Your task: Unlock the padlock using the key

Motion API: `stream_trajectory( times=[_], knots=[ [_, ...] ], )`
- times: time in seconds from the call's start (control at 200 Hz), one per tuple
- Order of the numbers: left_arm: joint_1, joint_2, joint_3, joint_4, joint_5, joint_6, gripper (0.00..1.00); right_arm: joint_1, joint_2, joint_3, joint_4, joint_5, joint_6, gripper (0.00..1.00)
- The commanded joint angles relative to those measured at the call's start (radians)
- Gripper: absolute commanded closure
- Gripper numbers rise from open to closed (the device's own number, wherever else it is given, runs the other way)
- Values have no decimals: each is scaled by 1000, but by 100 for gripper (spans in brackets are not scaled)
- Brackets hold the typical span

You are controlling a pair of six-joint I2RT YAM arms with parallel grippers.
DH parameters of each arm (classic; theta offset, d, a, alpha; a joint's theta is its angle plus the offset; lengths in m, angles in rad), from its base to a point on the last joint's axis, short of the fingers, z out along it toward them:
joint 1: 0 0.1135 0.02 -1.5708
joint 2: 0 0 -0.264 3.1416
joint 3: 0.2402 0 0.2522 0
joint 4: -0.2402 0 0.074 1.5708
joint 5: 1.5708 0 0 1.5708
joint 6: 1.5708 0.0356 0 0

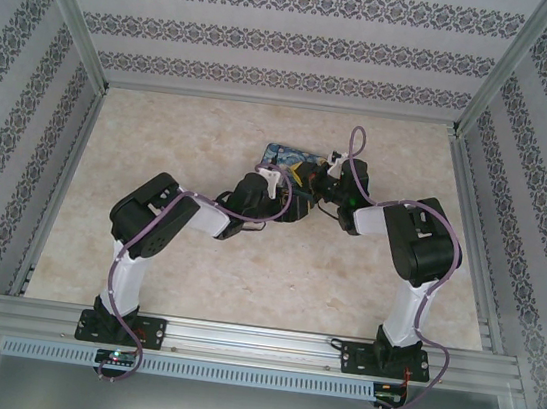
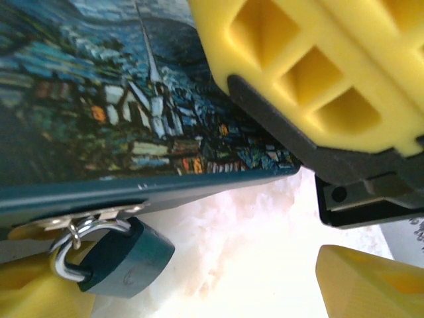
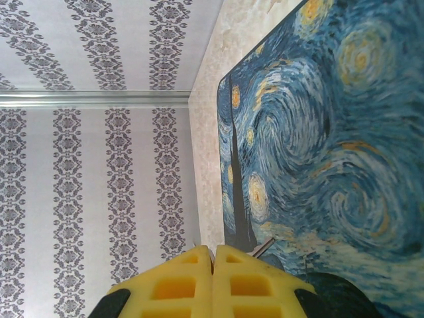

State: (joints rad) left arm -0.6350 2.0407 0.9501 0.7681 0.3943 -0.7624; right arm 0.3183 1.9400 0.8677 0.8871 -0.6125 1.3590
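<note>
Seen from above, the left arm [image 1: 161,215] and the right arm [image 1: 420,244] both reach inward to the middle of the pale, marbled bench [image 1: 160,149]. Their wrists meet at a flat box painted with blue-and-yellow swirls [image 1: 285,154].

The left wrist camera looks along the front edge of that box [image 2: 99,99]. A small padlock with a dark blue body [image 2: 129,258] hangs there, its silver shackle [image 2: 63,255] threaded through a silver hasp ring [image 2: 83,222] on the box's dark edge. The yellow left fingers [image 2: 30,288] stand wide apart, one at each lower corner of this view, with nothing gripped between them. The padlock sits just beside the lower-left one, overlapping it in this view (whether the two actually touch cannot be told). A large yellow ribbed finger on a black mount, one of the right fingers [image 2: 318,66], fills the upper right and reaches the box's near corner.

In the right wrist view the yellow right fingers [image 3: 179,285] are pressed together, tip to tip, above the swirl-painted lid [image 3: 331,132]. A thin, dark metal sliver, the key [image 3: 263,247], pokes out just beyond the tip of one finger, angled over the lid's edge. It cannot be told whether the fingers pinch it. Patterned wallpaper panels [image 3: 86,199] stand behind.
</note>
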Motion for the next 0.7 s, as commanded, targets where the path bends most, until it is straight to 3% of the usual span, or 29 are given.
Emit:
stream_trajectory(
  times=[0.0,0.694],
  knots=[
    [2,21,-18,140,31,-75,17,4,41,-23,-19,-3,-3,100],
    [21,9,-96,291,-12,-230,22,5,45,-36,-8,2,-1,100]
  ],
)
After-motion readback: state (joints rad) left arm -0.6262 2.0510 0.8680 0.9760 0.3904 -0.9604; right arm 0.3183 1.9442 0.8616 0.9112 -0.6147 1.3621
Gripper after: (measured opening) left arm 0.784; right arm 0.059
